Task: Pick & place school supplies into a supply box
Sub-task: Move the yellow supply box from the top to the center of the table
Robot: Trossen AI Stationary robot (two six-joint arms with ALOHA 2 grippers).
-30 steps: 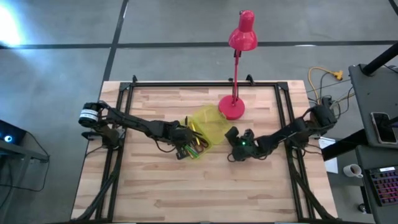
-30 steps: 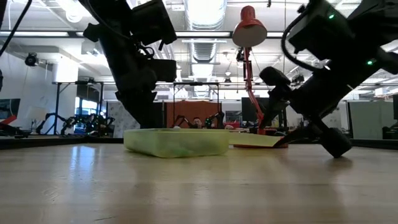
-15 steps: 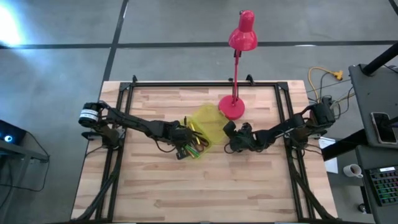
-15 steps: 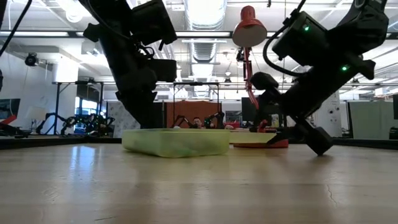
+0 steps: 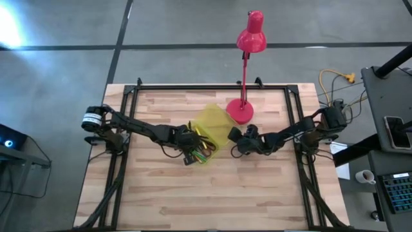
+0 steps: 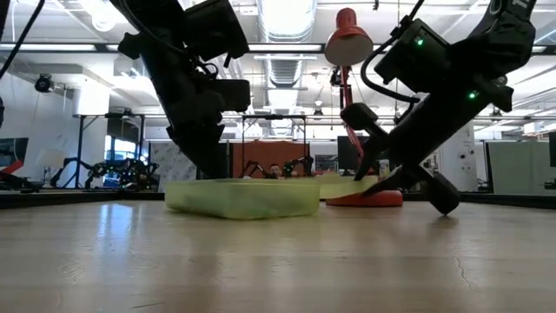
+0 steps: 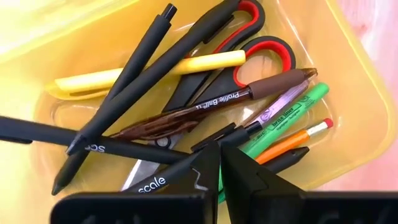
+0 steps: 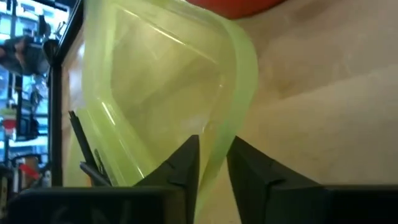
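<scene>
While pens (image 7: 168,99) and scissors (image 7: 205,68) fill the supply box (image 7: 348,93).

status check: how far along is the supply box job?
Done: the pens, pencils and scissors lie inside the supply box; none show loose on the table. In hand: the right gripper has its jaws around the edge of the open lid, apparently to close it. The left gripper, shut, hangs over the contents. Left: shutting the lid.
</scene>
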